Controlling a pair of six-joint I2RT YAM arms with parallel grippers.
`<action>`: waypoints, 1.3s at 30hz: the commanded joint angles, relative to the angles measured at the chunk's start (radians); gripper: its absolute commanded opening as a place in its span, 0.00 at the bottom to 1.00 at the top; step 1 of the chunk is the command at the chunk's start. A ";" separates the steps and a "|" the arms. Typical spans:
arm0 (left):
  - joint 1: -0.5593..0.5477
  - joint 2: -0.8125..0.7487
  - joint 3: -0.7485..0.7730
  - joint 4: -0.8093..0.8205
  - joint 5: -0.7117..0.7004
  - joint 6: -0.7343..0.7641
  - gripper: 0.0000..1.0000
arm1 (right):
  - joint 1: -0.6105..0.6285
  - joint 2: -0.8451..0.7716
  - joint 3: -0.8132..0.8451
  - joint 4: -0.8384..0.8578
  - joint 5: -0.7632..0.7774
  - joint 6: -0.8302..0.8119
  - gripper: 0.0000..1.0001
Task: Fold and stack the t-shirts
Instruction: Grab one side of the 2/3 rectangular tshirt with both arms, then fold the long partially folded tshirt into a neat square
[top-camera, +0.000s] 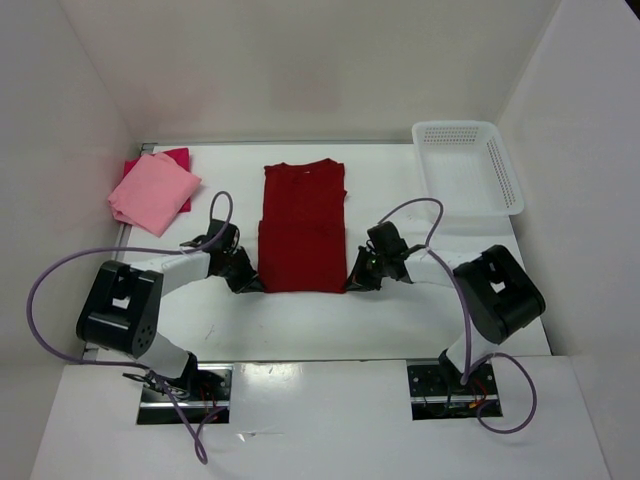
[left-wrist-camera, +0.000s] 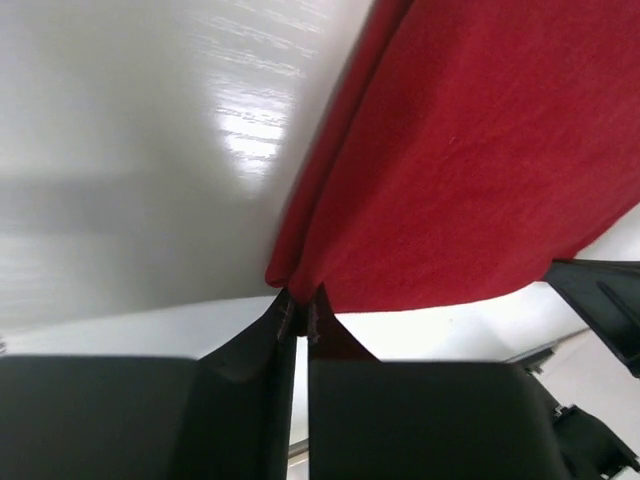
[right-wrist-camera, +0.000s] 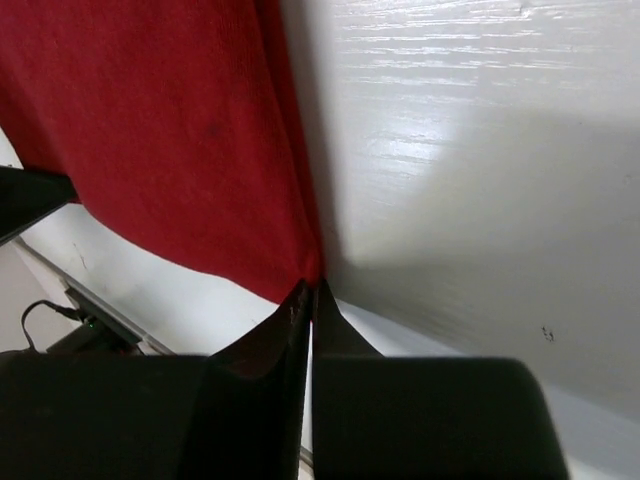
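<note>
Dark red t-shirt (top-camera: 303, 230) flat in the middle of the surface (top-camera: 400, 310), collar away from the arms. Left fingers (left-wrist-camera: 262, 345) pinched narrow on its near left corner, right fingers (right-wrist-camera: 272, 338) likewise on its near right corner. Light pink t-shirt (top-camera: 155, 193) folded, far left.

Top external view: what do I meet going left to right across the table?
From the left: light pink t-shirt → left gripper → dark red t-shirt → right gripper → white basket.

Plain white walls (top-camera: 300, 60) close in the glossy white worktop (top-camera: 300, 320) on three sides. Bright, even light leaves pale streaks of glare on its surface.
</note>
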 joint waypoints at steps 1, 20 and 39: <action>0.000 -0.047 0.009 -0.079 -0.078 0.044 0.03 | 0.001 -0.050 0.010 -0.029 0.036 -0.005 0.00; -0.057 -0.363 0.385 -0.525 0.025 0.116 0.00 | -0.039 -0.590 0.076 -0.423 -0.016 0.055 0.00; 0.068 0.461 0.868 -0.142 -0.154 0.106 0.23 | -0.267 0.405 0.855 -0.291 0.050 -0.220 0.00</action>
